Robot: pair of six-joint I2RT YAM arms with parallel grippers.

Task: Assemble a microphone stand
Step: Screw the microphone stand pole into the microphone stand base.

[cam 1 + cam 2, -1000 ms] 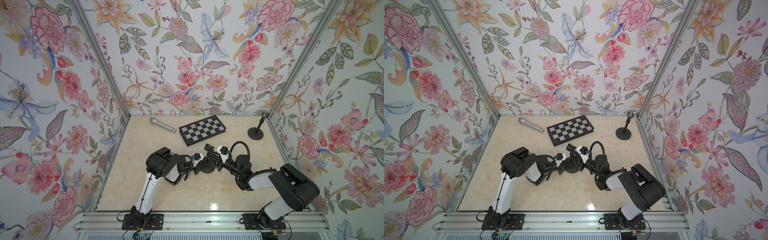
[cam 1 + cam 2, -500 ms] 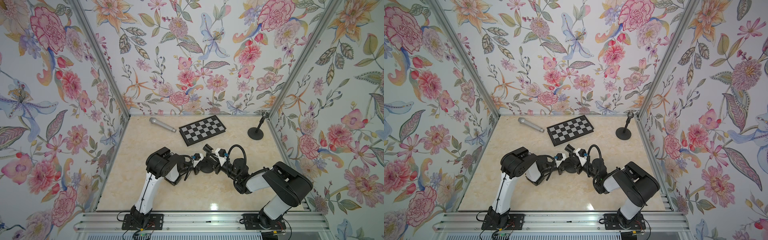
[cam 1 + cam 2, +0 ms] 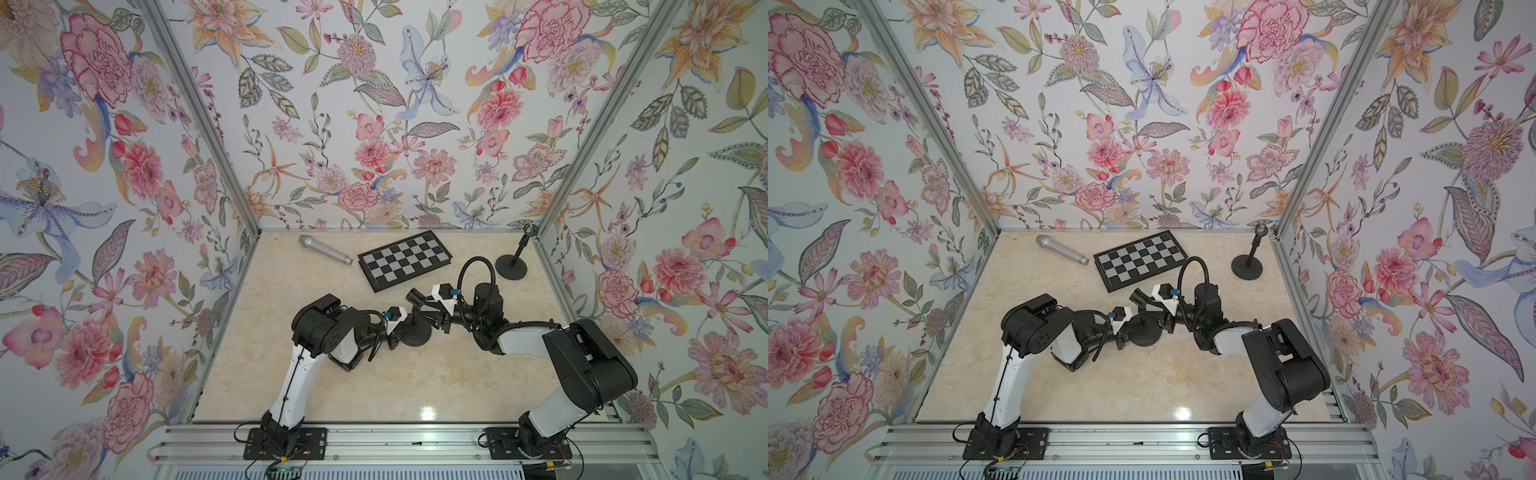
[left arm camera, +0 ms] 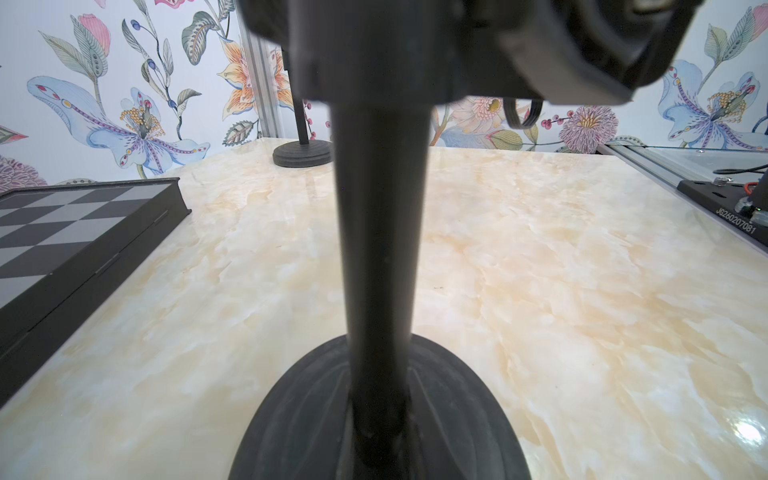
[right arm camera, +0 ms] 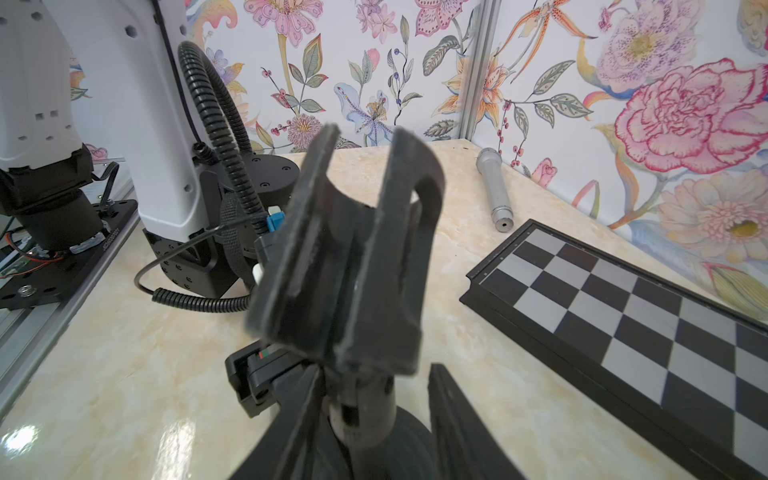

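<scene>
A cream marble-patterned table point(image 3: 415, 382) fills the floor of a booth closed in by floral wallpaper walls point(image 3: 374, 124) and slim aluminium posts point(image 3: 199, 124). A silver handheld microphone point(image 3: 324, 249) lies near the table's far left corner. A folded black-and-grey chequered board point(image 3: 405, 259) rests flat by the middle of the far edge, and a second black stand on a round base point(image 3: 512, 266) is upright in the far right corner. The black microphone stand point(image 3: 415, 332) is upright on its round base near the middle of the table, between the two arms. Its U-shaped black clip point(image 5: 353, 270) sits on top of the pole. The left gripper point(image 3: 401, 330) reaches in low at the pole and is closed on it, though its fingers are hidden in the wrist view, where the pole point(image 4: 378, 249) fills the centre. The right gripper point(image 5: 374, 374) is just under the clip with its fingers point(image 5: 449, 407) spread to either side of the pole. One of them is clearly apart from it.
</scene>
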